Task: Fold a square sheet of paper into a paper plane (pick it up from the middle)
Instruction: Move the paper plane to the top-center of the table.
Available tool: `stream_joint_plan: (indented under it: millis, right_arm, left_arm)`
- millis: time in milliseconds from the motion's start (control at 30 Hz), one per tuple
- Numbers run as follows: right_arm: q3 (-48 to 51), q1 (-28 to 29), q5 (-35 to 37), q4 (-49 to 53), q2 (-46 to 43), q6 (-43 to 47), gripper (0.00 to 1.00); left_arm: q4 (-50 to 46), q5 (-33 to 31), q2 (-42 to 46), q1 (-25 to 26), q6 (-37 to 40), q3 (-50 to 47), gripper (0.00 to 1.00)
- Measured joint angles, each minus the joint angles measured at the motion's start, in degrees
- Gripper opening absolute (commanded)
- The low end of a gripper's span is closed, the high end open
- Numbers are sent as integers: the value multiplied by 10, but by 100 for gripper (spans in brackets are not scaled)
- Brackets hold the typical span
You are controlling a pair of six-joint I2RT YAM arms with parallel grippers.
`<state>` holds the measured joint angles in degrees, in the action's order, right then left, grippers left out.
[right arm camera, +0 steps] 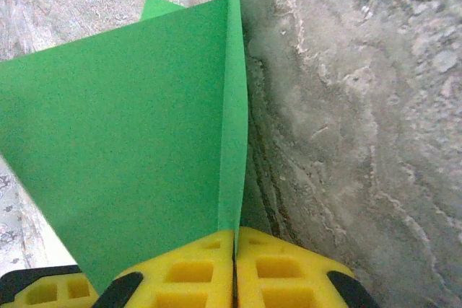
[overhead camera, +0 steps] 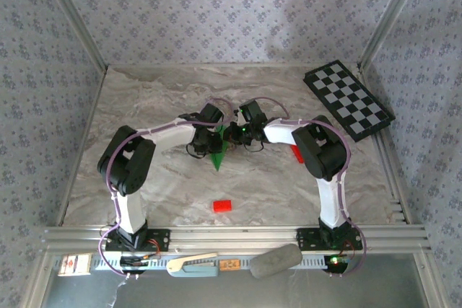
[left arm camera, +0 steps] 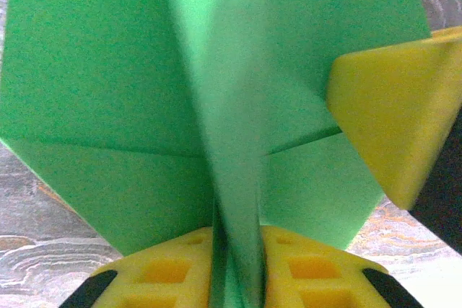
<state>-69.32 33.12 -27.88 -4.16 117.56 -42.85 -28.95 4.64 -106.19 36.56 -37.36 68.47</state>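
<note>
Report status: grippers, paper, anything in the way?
The left gripper is closing on the folded green paper at its raised crease; right gripper shut on a fold edge. Its point faces the bases. A red block lies apart, nearer the bases.

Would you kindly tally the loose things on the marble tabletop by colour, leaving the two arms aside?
Green: 1, the folded paper
Red: 2, the small block and the red piece beside the right arm
Black and white: 1, the checkerboard
Total: 4
</note>
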Motion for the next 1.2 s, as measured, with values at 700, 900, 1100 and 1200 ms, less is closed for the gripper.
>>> stream_joint_plan:
  millis: [700,900,1100,1200]
  right_arm:
    - [38,-14,68,49,-114,39,57]
    - [98,-40,173,64,-234,77,68]
    - [152,-62,255,83,-312,95,70]
    - [165,-66,275,89,-331,97,70]
  left_arm:
    - [-32,-49,0,-2,40,54,6]
    - [-43,-73,-38,-13,71,149,6]
    - [-63,-92,-124,-25,92,248,8]
    - [-77,-97,-164,-30,95,288,9]
